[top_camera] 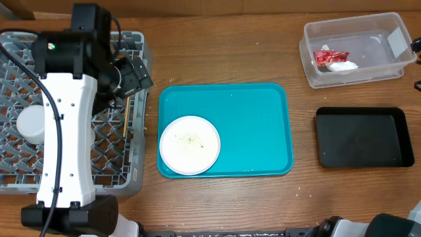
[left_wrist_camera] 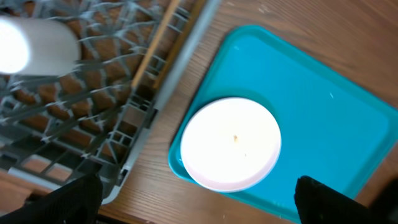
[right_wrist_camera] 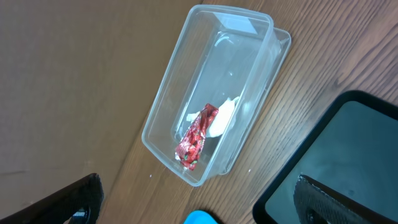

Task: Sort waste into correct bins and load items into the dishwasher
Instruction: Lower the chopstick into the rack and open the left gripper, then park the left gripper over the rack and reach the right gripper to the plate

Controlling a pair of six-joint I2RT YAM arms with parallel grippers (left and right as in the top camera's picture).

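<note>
- The small white plate (top_camera: 189,145) sits in the near-left corner of the teal tray (top_camera: 250,125). It's round, plain and glossy, with a light scatter of pale crumbs (top_camera: 189,139) around the middle.
- The dish rack (top_camera: 13,164) is at the left end of the counter (top_camera: 223,52): grey plastic, open lattice floor, low walls.
- A white cup (top_camera: 29,125) is inside the rack, and a wooden chopstick (top_camera: 123,120) lies along its right wall. Honestly can't tell if that's one stick or two.
- The left gripper (left_wrist_camera: 196,186) hangs over the rack's right edge and the tray corner. Its fingers are spread wide with nothing between them.
- The clear tub (top_camera: 368,46) is at the far right. The crinkled red foil wrapper (top_camera: 327,57) and the crumpled white tissue (top_camera: 343,66) are in its left end, touching each other.
- The black tray (top_camera: 360,137) is shallow and dark, and sits just on the near side of the tub.
- The right gripper (right_wrist_camera: 199,193) hovers off to the side of the tub and the black tray, fingers wide apart, gripping nothing.
</note>
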